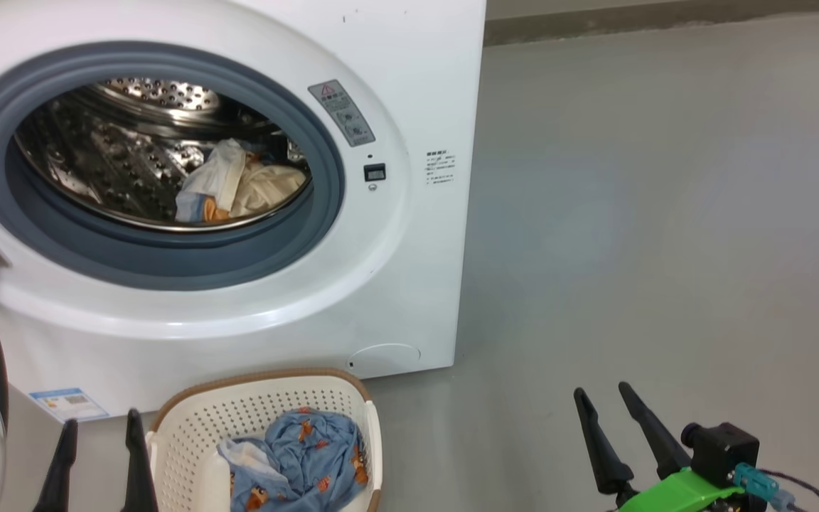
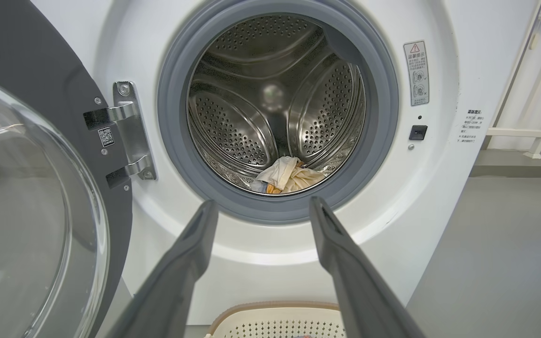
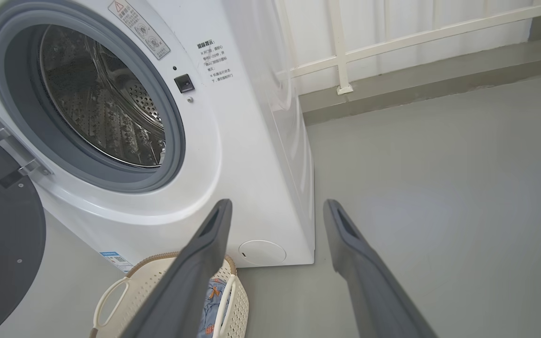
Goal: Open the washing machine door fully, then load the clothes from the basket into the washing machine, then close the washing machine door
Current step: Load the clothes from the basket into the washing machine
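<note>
The washing machine (image 1: 416,71) stands on the grey floor (image 1: 665,213) with the washing machine door (image 2: 26,197) swung wide to the robot's left, hanging from a metal hinge (image 2: 129,131). In the left wrist view the door's clear glass bowl bulges toward the camera inside the dark rim. The round opening, ringed by a grey rubber seal (image 1: 168,267), is uncovered, and the perforated steel drum (image 2: 261,94) shows behind it. A small heap of cream and white garments (image 1: 239,186), with a bit of blue and orange at its lower edge, lies at the bottom of the drum near the front lip. The basket (image 1: 200,427) sits on the floor just in front of the machine, below the opening. It holds light blue clothes (image 1: 313,455) with orange prints, bunched with a white piece at their left side. The left gripper (image 1: 100,419) hovers just beside the basket's left side, its two dark fingers spread apart with nothing between them. The right gripper (image 1: 601,390) is well off to the right over bare floor, apart from machine and basket, its fingers likewise parted and empty. A blue sticker (image 1: 68,404) sits low on the machine's front, just above the left gripper.
</note>
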Available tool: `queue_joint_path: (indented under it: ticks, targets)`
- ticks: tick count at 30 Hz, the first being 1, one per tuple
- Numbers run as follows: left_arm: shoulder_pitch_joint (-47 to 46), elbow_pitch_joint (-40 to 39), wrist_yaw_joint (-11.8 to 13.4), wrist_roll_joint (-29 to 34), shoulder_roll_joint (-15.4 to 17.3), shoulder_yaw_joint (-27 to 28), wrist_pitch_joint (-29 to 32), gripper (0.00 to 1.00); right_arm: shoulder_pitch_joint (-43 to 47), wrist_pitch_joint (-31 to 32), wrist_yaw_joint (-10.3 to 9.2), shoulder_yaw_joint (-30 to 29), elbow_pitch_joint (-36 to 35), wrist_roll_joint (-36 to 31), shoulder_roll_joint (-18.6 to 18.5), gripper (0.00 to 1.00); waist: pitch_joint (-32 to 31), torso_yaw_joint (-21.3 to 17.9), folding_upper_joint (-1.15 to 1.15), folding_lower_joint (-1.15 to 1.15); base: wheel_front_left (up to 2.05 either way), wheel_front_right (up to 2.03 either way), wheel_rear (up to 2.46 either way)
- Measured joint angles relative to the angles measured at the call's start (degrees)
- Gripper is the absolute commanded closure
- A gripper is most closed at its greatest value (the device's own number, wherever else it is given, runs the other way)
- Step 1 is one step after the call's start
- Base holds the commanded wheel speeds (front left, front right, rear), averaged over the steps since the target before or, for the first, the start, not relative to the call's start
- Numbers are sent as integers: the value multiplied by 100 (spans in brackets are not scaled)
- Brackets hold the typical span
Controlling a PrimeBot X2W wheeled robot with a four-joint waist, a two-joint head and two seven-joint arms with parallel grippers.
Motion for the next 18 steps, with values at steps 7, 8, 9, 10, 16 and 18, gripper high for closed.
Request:
queue_joint_path:
  ticks: [7,8,9,10,16,18]
  targets:
    - [444,-35,104,38,-3,-65,1,0,65,0,0,13,30,5,-7,0,-150,-86,0,0,0,0,0]
    - [478,-35,132,36,-2,-73,1,0,65,0,0,13,30,5,-8,0,-165,-95,0,0,0,0,0]
    - [502,-34,155,27,-2,-81,1,0,65,0,0,11,27,5,-9,0,-179,-101,0,0,0,0,0]
    - [525,-34,166,14,-2,-92,1,0,68,0,0,8,26,5,-14,0,-192,-103,0,0,0,0,0]
    - [577,-34,333,-32,-1,-194,1,0,129,0,0,-2,13,4,-23,0,-249,-88,0,0,0,0,0]
    - [585,-40,385,-59,-1,-208,1,0,129,0,0,-2,-1,0,-23,0,-249,-86,0,0,0,0,0]
